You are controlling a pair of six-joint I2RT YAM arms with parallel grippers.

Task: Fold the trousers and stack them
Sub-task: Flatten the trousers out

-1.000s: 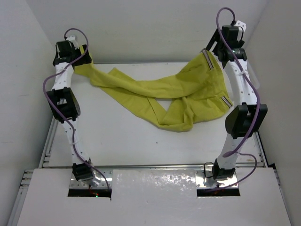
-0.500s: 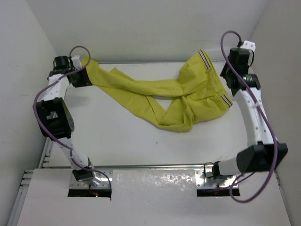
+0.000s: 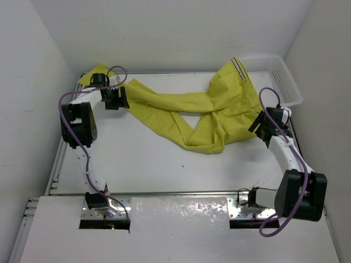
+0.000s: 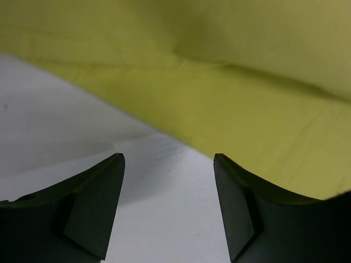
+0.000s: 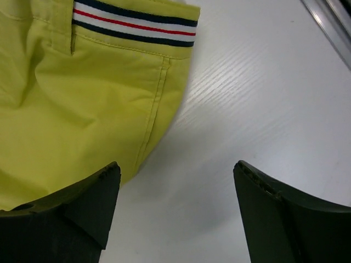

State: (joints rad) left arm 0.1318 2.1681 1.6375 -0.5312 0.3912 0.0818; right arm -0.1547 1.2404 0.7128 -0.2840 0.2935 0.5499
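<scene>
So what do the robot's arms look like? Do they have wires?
Both arms, the left arm and the right arm, are thin white tubes joined by chunky black blocks. A purple cable loops along each one. At the ends, the left gripper and the right gripper each have two dark, curved fingers, a bit like claws.

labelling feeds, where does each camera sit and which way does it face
Top external: fixed above and behind the arms, looking down on table, trousers and basket; both arms show.
Left wrist: on the left arm, low over the table, facing a trouser leg; left claw open.
Right wrist: on the right arm, facing the striped waistband; right claw open.
Shared: all three show the trousers.
</scene>
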